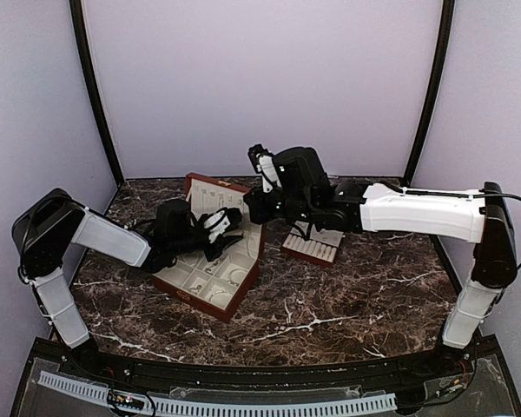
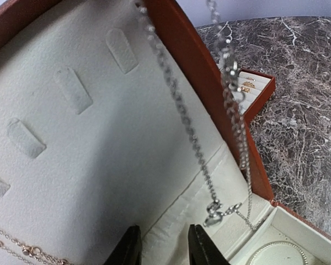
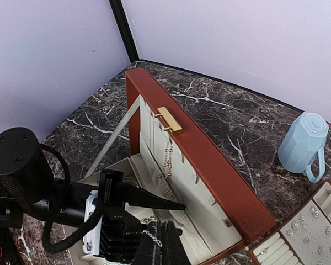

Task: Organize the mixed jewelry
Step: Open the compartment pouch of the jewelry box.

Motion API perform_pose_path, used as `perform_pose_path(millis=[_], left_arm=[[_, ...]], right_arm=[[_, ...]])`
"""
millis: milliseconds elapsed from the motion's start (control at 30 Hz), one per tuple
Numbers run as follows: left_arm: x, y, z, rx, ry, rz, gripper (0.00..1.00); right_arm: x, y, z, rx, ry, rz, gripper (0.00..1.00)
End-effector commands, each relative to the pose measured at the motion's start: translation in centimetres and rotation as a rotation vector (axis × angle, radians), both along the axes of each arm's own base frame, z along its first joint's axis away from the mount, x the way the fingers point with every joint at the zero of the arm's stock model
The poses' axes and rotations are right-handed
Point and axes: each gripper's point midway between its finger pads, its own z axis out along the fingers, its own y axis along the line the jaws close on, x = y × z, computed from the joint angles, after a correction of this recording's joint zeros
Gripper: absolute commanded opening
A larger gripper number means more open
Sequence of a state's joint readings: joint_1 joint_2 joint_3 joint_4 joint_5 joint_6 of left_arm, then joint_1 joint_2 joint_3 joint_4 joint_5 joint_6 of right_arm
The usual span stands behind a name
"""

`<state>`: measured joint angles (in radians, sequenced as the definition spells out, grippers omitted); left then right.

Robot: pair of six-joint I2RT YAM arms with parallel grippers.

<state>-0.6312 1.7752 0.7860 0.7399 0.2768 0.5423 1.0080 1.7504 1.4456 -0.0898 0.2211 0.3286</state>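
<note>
One silver chain [image 2: 186, 124] dangling from twelve o'clock down the box lid [image 2: 71, 182], pinched in the fully closed right gripper [image 3: 161, 248]; left gripper [image 2: 164, 247] part-open, empty, at six o'clock; chain not yet hung, so probably midway.

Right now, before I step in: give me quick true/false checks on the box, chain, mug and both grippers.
1. The box has its lid open. True.
2. A silver chain hangs in front of the lid lining. True.
3. The mug is inside the box. False: it sits on the table, outside the box.
4. The left gripper grips the chain. False: its fingers are apart with nothing between them, and the chain's end is just beside them.
5. The right gripper is shut on the chain. True.
</note>
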Motion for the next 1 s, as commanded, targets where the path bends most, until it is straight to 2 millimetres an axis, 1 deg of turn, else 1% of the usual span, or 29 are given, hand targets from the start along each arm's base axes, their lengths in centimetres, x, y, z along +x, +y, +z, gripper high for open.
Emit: perform_pose_path(millis=[0,133,267,500,633,800,900,967], left_arm=[[0.2,0.9,-1.4,0.03,0.012,0.042,0.29],[0.2,1.2,-1.6,0.031,0.016,0.056,0.2],[-0.2,1.4,-1.6,0.022,0.027,0.058,0.14],[-0.6,1.7,-1.6,0.016,0.038,0.063,0.05],[-0.7,1.7,-1.6,0.016,0.039,0.067,0.0],[-1.1,1.7,-1.7,0.017,0.042,0.068,0.0],[-1.3,1.8,-1.8,0.013,0.049,0.071,0.0],[-1.4,1.8,-1.8,0.01,0.05,0.071,0.0]], right_arm=[[0.4,0.2,3.0,0.08,-0.039,-0.007,0.0],[0.5,0.2,3.6,0.087,-0.048,-0.014,0.0],[0.9,0.2,4.2,0.085,-0.063,-0.027,0.0],[1.7,0.2,6.3,0.103,-0.103,-0.056,0.0],[2.3,0.4,7.1,0.109,-0.124,-0.07,0.0],[3.0,1.0,8.5,0.119,-0.158,-0.08,0.0],[3.4,1.4,8.9,0.117,-0.172,-0.082,0.0],[3.7,1.7,8.8,0.11,-0.176,-0.084,0.0]])
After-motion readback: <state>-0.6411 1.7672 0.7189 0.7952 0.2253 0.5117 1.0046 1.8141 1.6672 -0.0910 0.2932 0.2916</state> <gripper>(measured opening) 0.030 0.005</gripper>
